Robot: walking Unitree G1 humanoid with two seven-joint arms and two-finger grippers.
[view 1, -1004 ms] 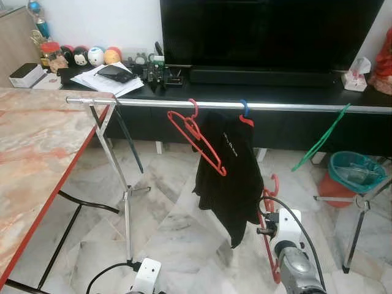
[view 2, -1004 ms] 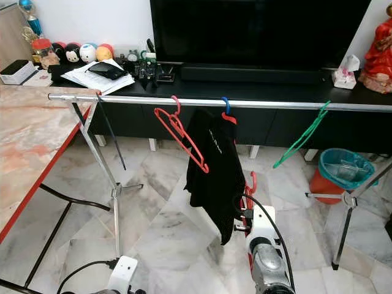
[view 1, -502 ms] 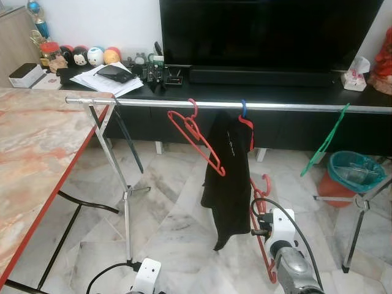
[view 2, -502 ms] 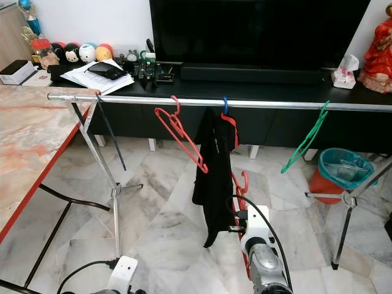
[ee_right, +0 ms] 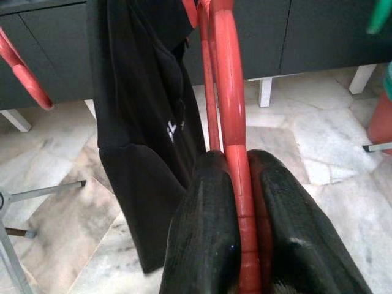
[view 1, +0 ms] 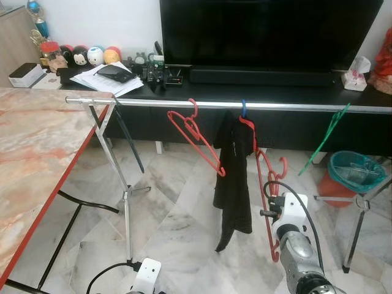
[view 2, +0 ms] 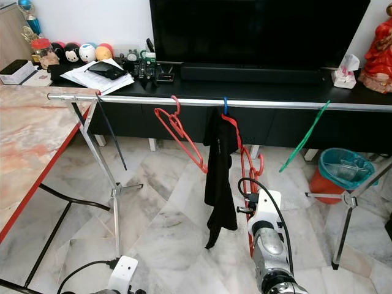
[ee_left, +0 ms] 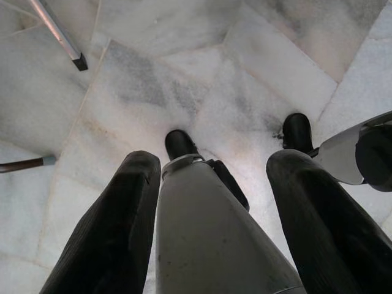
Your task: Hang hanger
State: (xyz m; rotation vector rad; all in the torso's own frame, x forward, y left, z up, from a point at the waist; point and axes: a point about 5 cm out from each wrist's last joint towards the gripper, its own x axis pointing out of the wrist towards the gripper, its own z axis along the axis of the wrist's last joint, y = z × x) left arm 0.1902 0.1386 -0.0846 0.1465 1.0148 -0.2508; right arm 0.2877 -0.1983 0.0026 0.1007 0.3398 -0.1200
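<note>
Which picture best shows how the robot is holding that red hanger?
The right wrist view: the right gripper is shut on the red hanger, bar between its fingers. Both eye views show the hanger whole, below the rail, grip unclear.

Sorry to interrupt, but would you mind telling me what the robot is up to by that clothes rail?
The robot's right gripper has its jaws shut on a red plastic hanger, held upright below the long silver clothes rail and not yet hooked on. Its hook sits just right of a black garment hanging from the rail. An empty red hanger and a green hanger already hang there. The left gripper hangs idle with open jaws, pointing at the marble floor.
</note>
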